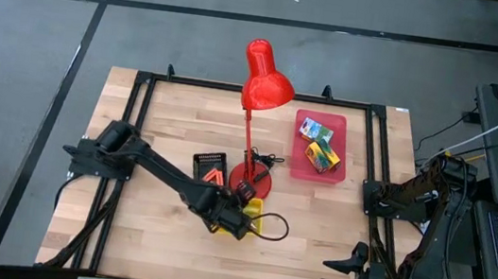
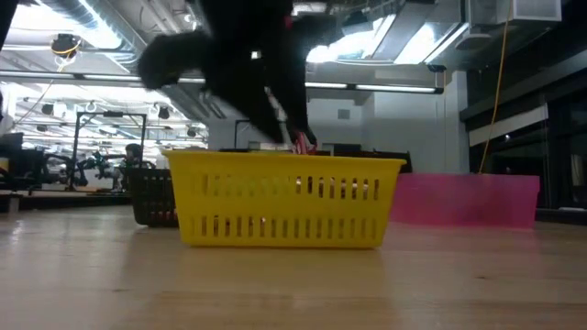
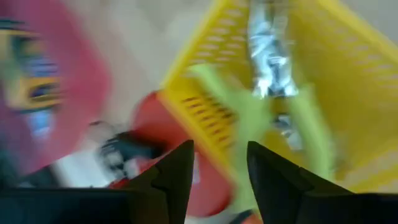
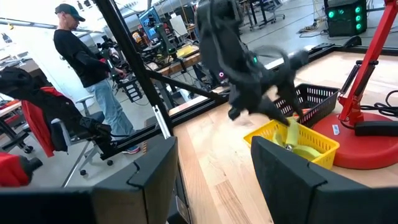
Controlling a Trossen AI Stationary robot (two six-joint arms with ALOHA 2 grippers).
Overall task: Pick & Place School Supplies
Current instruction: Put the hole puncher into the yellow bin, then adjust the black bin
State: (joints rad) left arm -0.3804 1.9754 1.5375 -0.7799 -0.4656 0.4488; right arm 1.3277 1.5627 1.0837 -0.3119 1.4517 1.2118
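- Pale wooden table top (image 1: 175,121), framed by black rails, as work area; clock directions below read from table centre in the overhead view.
- Tall red metal desk lamp (image 1: 260,88) near centre, round base toward 6 o'clock, shade leaning to 12; no part of the task, merely an obstacle beside the drop spot.
- Pink rectangular plastic tray (image 1: 296,160) at 2 o'clock, holding yellow-and-green crayon boxes (image 1: 320,146); probably sorted there already; exact count hard to make out.
- Yellow slotted plastic basket (image 2: 284,211) at 6 o'clock, touching the lamp base; apparently the target for tools, hence the arm above it.
- Black slotted plastic tray (image 1: 209,167) at 10 o'clock just beside the lamp base, with tiny orange pieces (image 1: 211,175) inside; number unclear.
- Left gripper (image 1: 240,224) poised over the yellow basket, fingers (image 3: 177,177) parted with a gap between, nothing pinched; now closing.
- Small pliers with yellow-green handles (image 3: 273,118) lying in the yellow basket, metal jaws toward the basket's near right corner; blurred, so resting or falling impossible to say; a second pair not distinguishable.
- Right gripper (image 4: 214,171) parked above the table top at 4 o'clock, fingers spread wide and empty; idle.
- From table height, the basket's contents mostly screened by its wall and the dark arm above.
- Person in dark top and cap (image 4: 87,56) standing far off in the room, uninvolved.
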